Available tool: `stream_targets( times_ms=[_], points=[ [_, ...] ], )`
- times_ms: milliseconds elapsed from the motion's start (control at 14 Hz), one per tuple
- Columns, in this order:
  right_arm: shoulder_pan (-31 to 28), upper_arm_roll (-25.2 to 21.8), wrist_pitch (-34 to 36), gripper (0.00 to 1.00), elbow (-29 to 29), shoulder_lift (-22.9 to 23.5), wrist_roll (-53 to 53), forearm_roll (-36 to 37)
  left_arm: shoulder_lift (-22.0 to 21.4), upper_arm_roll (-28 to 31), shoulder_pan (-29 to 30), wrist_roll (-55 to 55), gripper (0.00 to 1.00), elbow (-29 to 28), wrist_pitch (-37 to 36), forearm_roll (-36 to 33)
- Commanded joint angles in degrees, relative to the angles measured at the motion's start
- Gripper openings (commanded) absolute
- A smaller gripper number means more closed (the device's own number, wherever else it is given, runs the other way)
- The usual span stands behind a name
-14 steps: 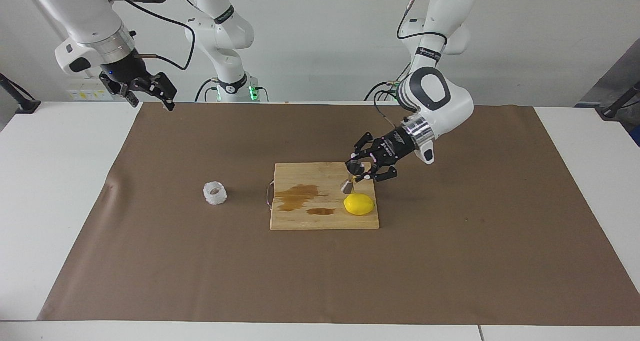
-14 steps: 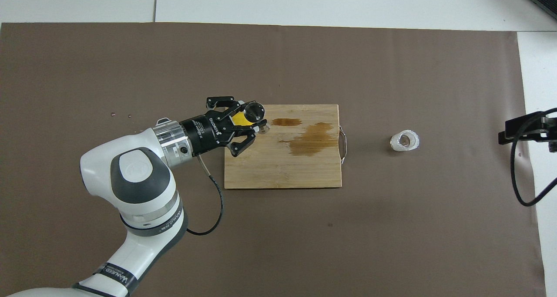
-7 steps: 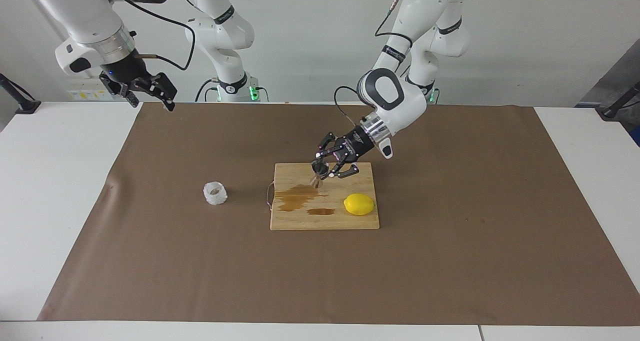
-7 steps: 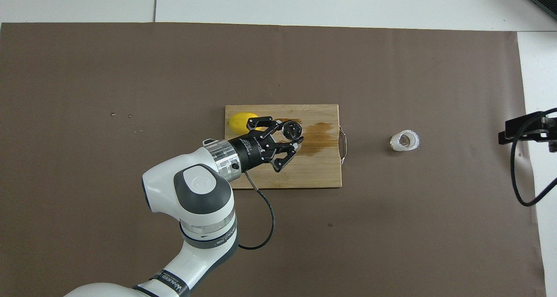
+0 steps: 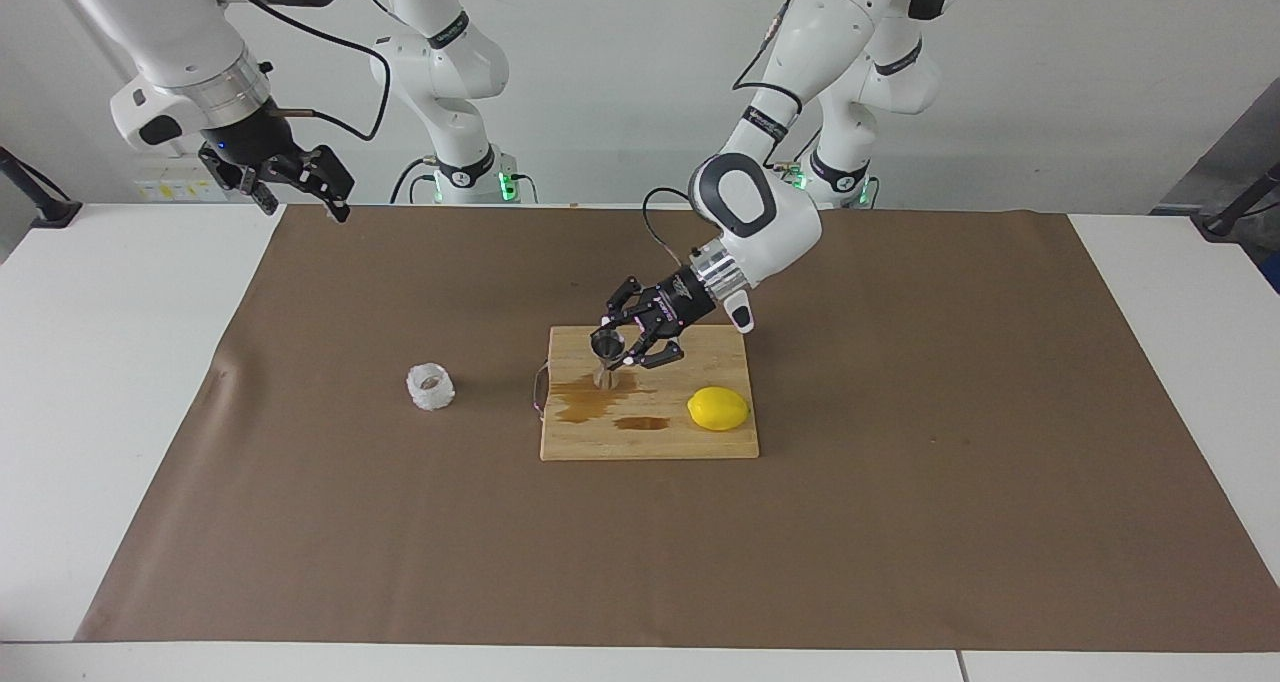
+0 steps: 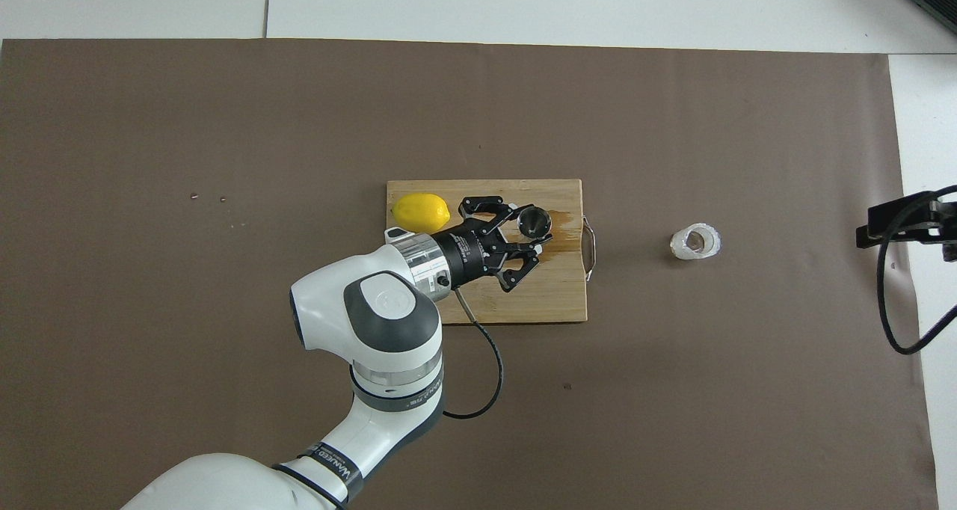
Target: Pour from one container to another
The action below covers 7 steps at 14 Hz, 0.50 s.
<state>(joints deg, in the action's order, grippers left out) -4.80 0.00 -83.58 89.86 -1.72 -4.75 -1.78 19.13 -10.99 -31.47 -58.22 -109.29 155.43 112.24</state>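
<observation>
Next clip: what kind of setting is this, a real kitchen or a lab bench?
Most likely a lab bench staged as a kitchen: two robot arms at a white table under a brown paper mat, with only a cutting board, a lemon, a steel jigger and a small whitish ring-shaped object as props.

Left arm (image 6: 329, 461): a dark band near its base carries white lettering in the overhead view, too small to make out for certain. The body of the left gripper (image 6: 535, 242) bears a short line of white print, also unreadable. No legible text, number or sign on the cutting board (image 6: 553, 300), the brown mat (image 6: 224, 121) or the counter (image 6: 598, 1).
</observation>
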Motion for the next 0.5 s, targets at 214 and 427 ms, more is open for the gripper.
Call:
stream_targets(
  times_ms=[214,427],
  points=[
    [-0.2,0.2,0.2,1.00,-0.3,0.0,0.4,0.5,2.2,-0.4,-0.6,5.7,0.00,1.9,2.0,1.6],
    [-0.2,0.2,0.2,1.00,-0.3,0.0,0.4,0.5,2.2,-0.6,-1.2,6.6,0.00,1.7,2.9,1.6]
  ],
)
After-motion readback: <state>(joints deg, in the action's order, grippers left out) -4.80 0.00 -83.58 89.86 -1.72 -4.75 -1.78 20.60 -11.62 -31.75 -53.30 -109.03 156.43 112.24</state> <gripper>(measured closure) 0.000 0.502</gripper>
